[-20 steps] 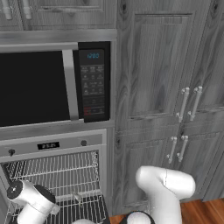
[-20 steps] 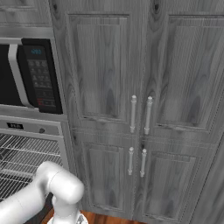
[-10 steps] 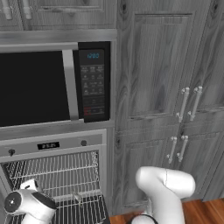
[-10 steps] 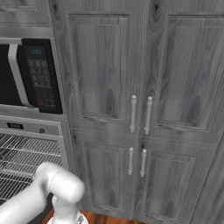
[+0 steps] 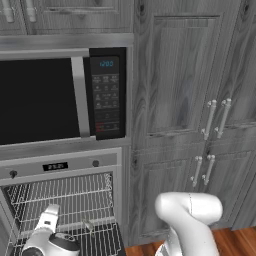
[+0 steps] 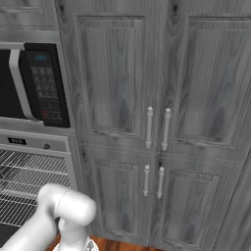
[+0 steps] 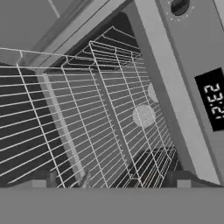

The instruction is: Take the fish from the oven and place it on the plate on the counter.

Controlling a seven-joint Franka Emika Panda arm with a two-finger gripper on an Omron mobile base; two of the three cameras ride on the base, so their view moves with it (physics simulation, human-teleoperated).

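The oven [image 5: 60,170] stood with its door down and its wire racks [image 5: 65,200] bare to the room; its steel control strip carried a small display [image 5: 55,166] and a knob [image 5: 95,163] at either end of it; above it sat the black-doored microwave [image 5: 60,97] with its keypad [image 5: 106,95] lit at the top. To the right rose tall grey wood-grain cabinets [image 6: 162,98] with paired pale handles [image 6: 158,128]; a strip of reddish wooden floor [image 5: 235,240] showed at the foot of them.

The white arm [image 5: 187,220] bent up from the base and swung low to the left, its hand [image 5: 47,237] down at the mouth of the oven, just in front of the lower rack; a small slim grey thing stood up on the rack just beside it [image 5: 89,227], which may have been the fish, though it was too small to be sure.

From the hand's own camera the oven tilted sharply; the rack wires [image 7: 100,109] fanned across the dark cavity, and the control strip with its display [image 7: 213,98] ran down the right side; the gripper [image 7: 111,183] showed merely as two dark finger tips [image 7: 38,180] at the lower edge, set well apart with rack wire between them and nothing pinched.
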